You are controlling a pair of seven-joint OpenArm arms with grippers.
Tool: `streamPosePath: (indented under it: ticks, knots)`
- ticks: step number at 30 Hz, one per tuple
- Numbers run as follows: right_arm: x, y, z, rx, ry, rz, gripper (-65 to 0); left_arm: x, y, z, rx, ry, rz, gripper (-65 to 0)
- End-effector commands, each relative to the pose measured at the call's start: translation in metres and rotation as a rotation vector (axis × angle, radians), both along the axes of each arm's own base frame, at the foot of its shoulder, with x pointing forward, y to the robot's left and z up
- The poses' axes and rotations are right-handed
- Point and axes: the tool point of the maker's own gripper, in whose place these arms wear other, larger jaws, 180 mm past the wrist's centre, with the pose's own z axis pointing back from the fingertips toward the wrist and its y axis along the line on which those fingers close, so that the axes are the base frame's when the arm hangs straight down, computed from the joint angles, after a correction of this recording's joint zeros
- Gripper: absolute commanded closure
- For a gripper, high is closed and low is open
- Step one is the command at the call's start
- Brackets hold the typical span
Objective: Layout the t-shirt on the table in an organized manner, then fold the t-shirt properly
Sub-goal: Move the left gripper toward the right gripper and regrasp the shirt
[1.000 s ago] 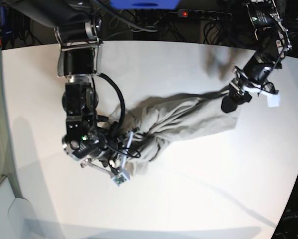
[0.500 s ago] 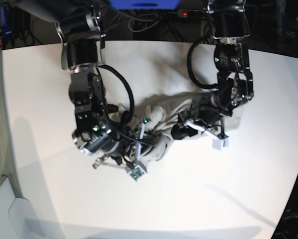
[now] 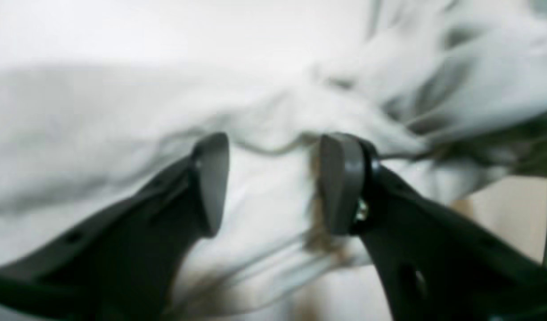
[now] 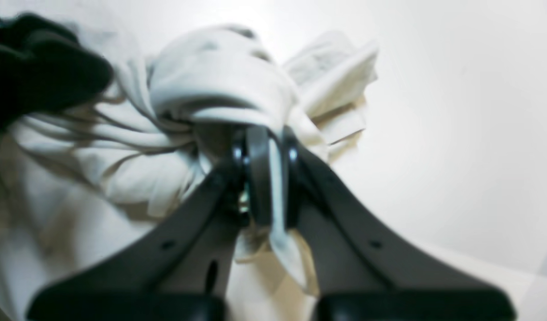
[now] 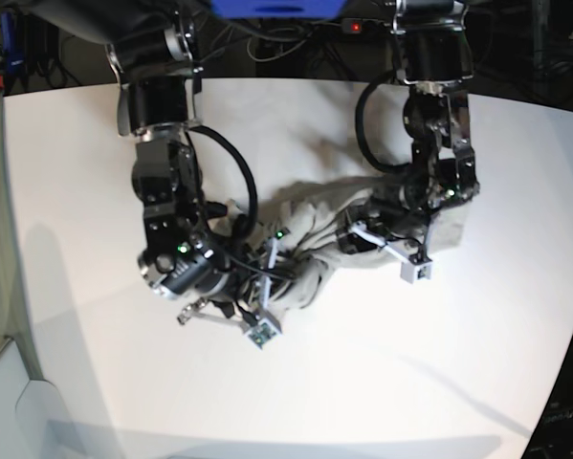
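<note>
The light grey-beige t-shirt (image 5: 310, 215) lies bunched and wrinkled in the middle of the white table (image 5: 410, 363). My right gripper (image 4: 267, 171) is shut on a fold of the t-shirt (image 4: 220, 84), and a strip of cloth hangs out between the jaws. In the base view it (image 5: 272, 263) is at the shirt's left end. My left gripper (image 3: 275, 183) is open, and its fingers (image 3: 211, 178) straddle a hem edge of the t-shirt (image 3: 100, 111) without closing on it. In the base view it (image 5: 348, 241) is over the shirt's right half.
A power strip (image 5: 382, 27) with a red light and cables lies beyond the table's far edge, beside a blue object (image 5: 276, 8). A white box (image 5: 9, 402) stands off the table's front left corner. Both arms crowd the table's centre.
My left arm has swung in from the far right to the table's centre, and the shirt still stretches about as far right as before. My right arm has shifted slightly right with its hold on the cloth.
</note>
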Motion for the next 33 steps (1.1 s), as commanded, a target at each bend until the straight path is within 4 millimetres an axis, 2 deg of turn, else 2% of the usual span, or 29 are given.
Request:
streamPosePath:
  ticks: [1, 4, 8, 10, 14, 16, 20, 22, 26, 29, 33]
  knots:
    - [0.012, 0.005, 0.022, 0.038, -0.065, -0.001, 0.0, 0.013, -0.001, 0.011, -0.009, -0.037, 0.001, -32.5]
    - [0.012, 0.006, 0.023, 0.039, -0.065, -0.001, 0.0, 0.007, -0.002, -0.005, -0.017, 0.013, 0.000, -32.5]
    - [0.012, 0.005, 0.022, 0.036, -0.063, -0.002, 0.0, 0.005, -0.003, -0.010, -0.020, 0.028, 0.000, -32.0]
    - [0.012, 0.005, 0.022, 0.037, -0.065, -0.001, 0.0, 0.004, -0.003, -0.012, -0.021, 0.032, -0.001, -26.5]
    - [0.012, 0.004, 0.023, 0.035, -0.066, -0.004, 0.0, 0.004, -0.001, -0.013, -0.021, 0.034, 0.000, -8.5]
    - [0.013, -0.001, 0.022, 0.025, -0.066, -0.008, 0.0, -0.001, -0.001, -0.021, -0.024, 0.059, -0.001, 0.0]
    - [0.013, -0.002, 0.021, 0.022, -0.066, -0.009, 0.0, -0.006, 0.003, -0.028, -0.024, 0.079, 0.000, -0.3]
    - [0.014, -0.002, 0.022, 0.024, -0.070, -0.009, 0.0, -0.001, 0.002, -0.018, -0.038, 0.050, 0.004, -0.4]
    - [0.014, -0.002, 0.022, 0.022, -0.069, -0.009, 0.0, 0.006, 0.002, 0.023, -0.118, -0.065, 0.024, -0.4]
    - [0.017, -0.003, 0.024, 0.020, -0.075, -0.010, 0.0, 0.013, 0.010, 0.061, -0.147, -0.169, 0.019, -0.4]
    - [0.022, -0.011, 0.027, 0.005, -0.086, -0.022, 0.0, 0.005, 0.029, 0.084, -0.175, -0.229, 0.033, -0.4]
